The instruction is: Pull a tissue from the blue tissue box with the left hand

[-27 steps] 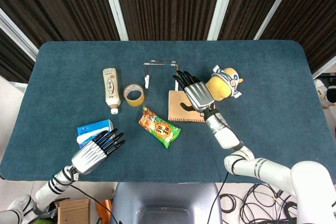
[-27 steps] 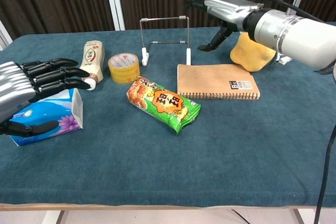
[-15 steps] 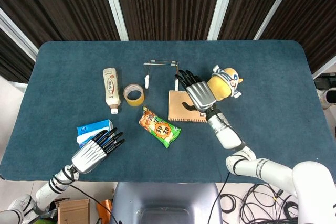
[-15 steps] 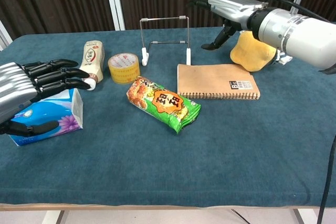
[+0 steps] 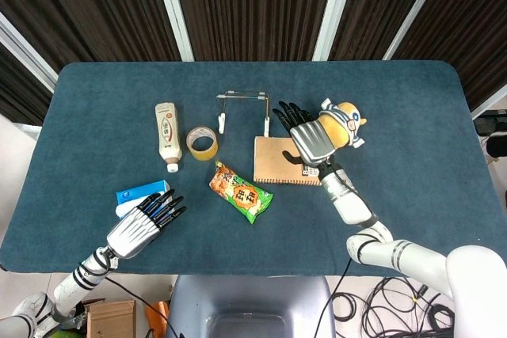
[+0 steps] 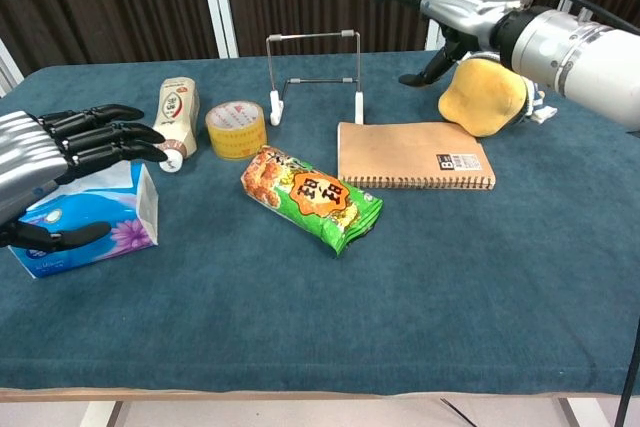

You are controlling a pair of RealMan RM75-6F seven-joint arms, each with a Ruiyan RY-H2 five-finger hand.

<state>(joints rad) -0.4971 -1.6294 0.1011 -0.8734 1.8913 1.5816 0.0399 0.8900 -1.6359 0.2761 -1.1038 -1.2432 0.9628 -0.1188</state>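
Observation:
The blue tissue box [image 5: 141,195] [image 6: 95,221] lies near the table's front left corner, a white tissue showing at its near end in the head view. My left hand [image 5: 145,221] [image 6: 55,162] hovers over the box's near side, open, fingers stretched forward and thumb underneath, holding nothing. My right hand [image 5: 308,134] [image 6: 455,5] is raised above the brown notebook [image 5: 282,161] [image 6: 412,155], open and empty, fingers extended.
A snack packet [image 5: 240,191] lies mid-table. A bottle [image 5: 166,134], a tape roll [image 5: 201,143] and a wire stand [image 5: 243,109] sit behind it. A yellow plush toy [image 5: 341,127] rests right of the notebook.
My left hand has stayed nearly still over the tissue box. My right hand has shifted right, toward the plush toy.

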